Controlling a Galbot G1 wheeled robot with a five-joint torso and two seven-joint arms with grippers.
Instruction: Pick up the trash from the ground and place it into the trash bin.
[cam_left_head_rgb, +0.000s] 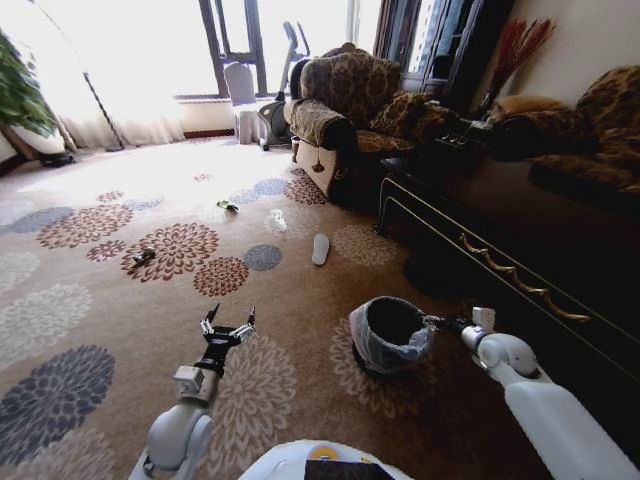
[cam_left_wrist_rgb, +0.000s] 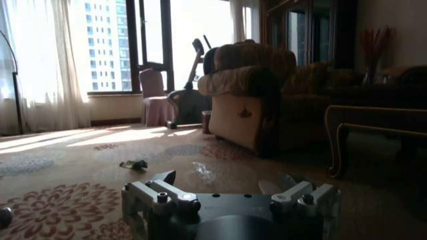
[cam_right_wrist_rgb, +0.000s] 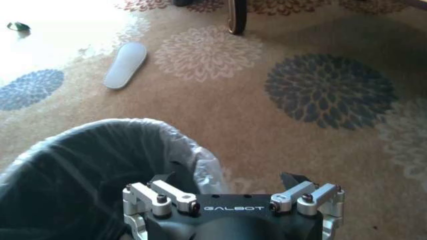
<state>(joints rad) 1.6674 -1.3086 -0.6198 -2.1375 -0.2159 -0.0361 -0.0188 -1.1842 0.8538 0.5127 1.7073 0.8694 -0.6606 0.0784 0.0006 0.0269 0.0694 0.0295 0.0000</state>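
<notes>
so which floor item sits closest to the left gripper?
The small dark piece on the brownish carpet flower, forward-left of the left gripper. The green wrapper, clear bottle and white slipper lie farther off.

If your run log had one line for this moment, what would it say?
left end effector: open, empty, low over carpet | right end effector: open, at bin rim | bottle, wrapper: on floor, far ahead

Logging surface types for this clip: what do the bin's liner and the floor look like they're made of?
The liner of the trash bin looks like thin translucent plastic film: it is crinkled, faintly shiny and folded over the rim. The floor looks like matte woven carpet, tan with printed flower patterns and sun glare near the windows.
</notes>
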